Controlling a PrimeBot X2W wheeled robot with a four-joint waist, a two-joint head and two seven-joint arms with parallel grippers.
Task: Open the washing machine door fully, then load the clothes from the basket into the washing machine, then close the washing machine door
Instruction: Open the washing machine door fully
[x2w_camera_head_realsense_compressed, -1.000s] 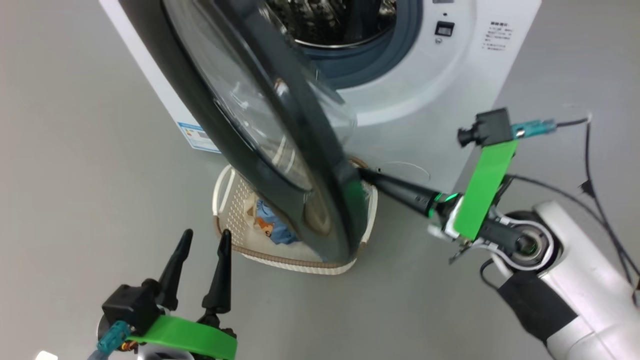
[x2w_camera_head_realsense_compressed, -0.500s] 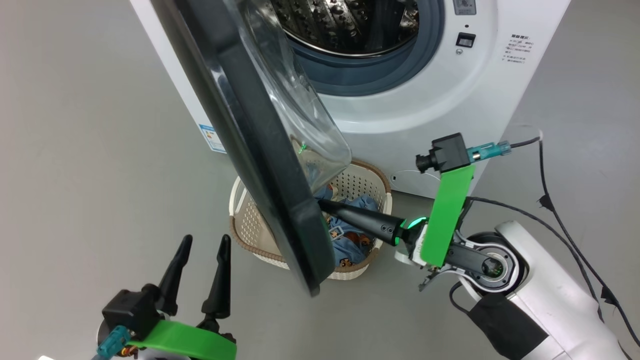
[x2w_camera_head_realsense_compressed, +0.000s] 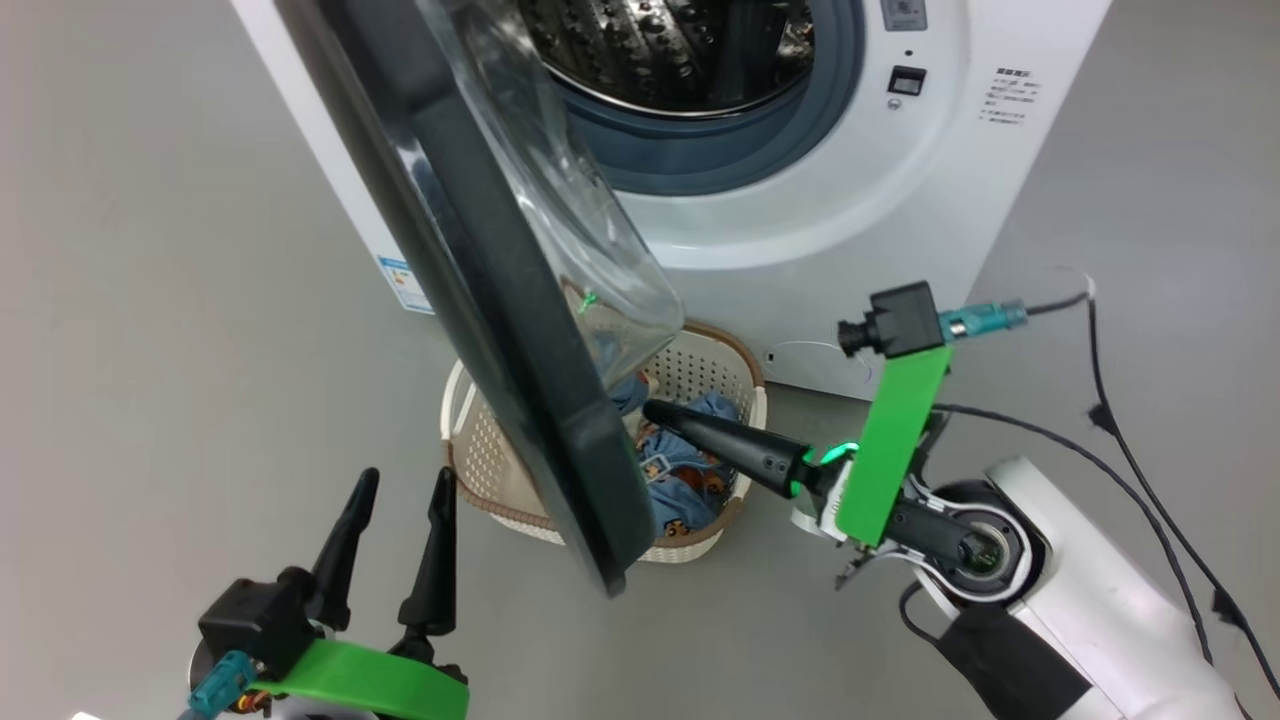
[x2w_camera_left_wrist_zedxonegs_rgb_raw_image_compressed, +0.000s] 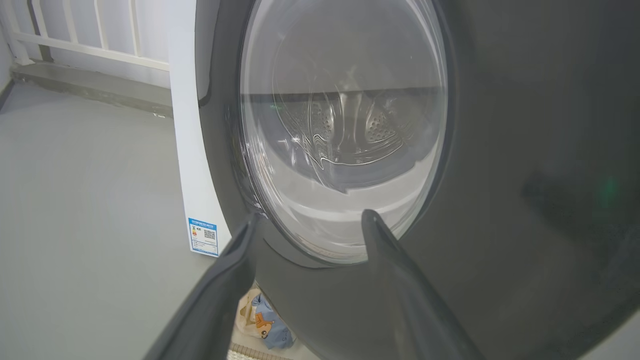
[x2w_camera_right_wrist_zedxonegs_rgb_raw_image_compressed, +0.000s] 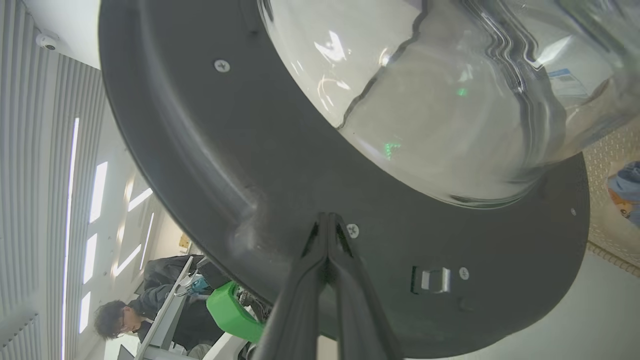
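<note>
- Grey floor (x2w_camera_head_realsense_compressed: 150, 350) surrounds the washer (x2w_camera_head_realsense_compressed: 900, 230), which stands at the top of the head view with its steel drum (x2w_camera_head_realsense_compressed: 680, 50) exposed.
- The door (x2w_camera_head_realsense_compressed: 470, 300) is swung well out on a hinge at the robot's left. It is seen almost edge-on, and its rim runs from upper left down to lower centre.
- Being round, the door has no long axis. Its glass bowl (x2w_camera_head_realsense_compressed: 590, 250) bulges to the robot's right, its outer face looks left, and its free edge points towards the robot.
- The basket (x2w_camera_head_realsense_compressed: 490, 450) sits on the floor just in front of the washer, partly under the door. Its long side seems to run across the washer front.
- The clothes (x2w_camera_head_realsense_compressed: 690, 480) lie bunched inside the basket.
- The right gripper (x2w_camera_head_realsense_compressed: 655, 410) has its fingers pressed together and holds nothing. In the right wrist view the right gripper (x2w_camera_right_wrist_zedxonegs_rgb_raw_image_compressed: 327, 217) has its tip just off the door's dark inner ring (x2w_camera_right_wrist_zedxonegs_rgb_raw_image_compressed: 200, 150), just by a screw and near the latch (x2w_camera_right_wrist_zedxonegs_rgb_raw_image_compressed: 432, 280).
- The left gripper (x2w_camera_head_realsense_compressed: 405, 480) is spread wide and empty. It sits low on the door's outer side, apart from it, and its fingers (x2w_camera_left_wrist_zedxonegs_rgb_raw_image_compressed: 309, 217) point at the glass.
- The door is probably stiff and fairly heavy, and it swings only about its hinge. Its glossy ring looks slippery, so a push on the ring near the free edge suits better than one on the glass.
- The clothes should be light, soft and limp, and pinching a raised fold from above looks best.
- The basket seems light and could slide if nudged.
</note>
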